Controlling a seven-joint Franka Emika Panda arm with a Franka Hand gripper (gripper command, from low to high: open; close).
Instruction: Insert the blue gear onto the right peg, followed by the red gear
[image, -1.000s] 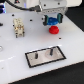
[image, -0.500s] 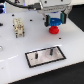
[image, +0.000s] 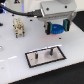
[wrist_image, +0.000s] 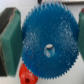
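above the white plate, i grip the blue gear (wrist_image: 47, 42) in my jaws, clenched on its rim. first step: next i must centre its hole over the right peg (image: 50, 50).

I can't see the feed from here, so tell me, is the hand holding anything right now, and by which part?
Yes. The hand holds the blue gear by its toothed rim, one finger pressed on each opposite edge.

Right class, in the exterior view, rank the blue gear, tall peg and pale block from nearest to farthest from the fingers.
1. Blue gear, held between the fingers.
2. Tall peg, on the white plate, lower in the picture.
3. Pale block, far off at the exterior view's left.
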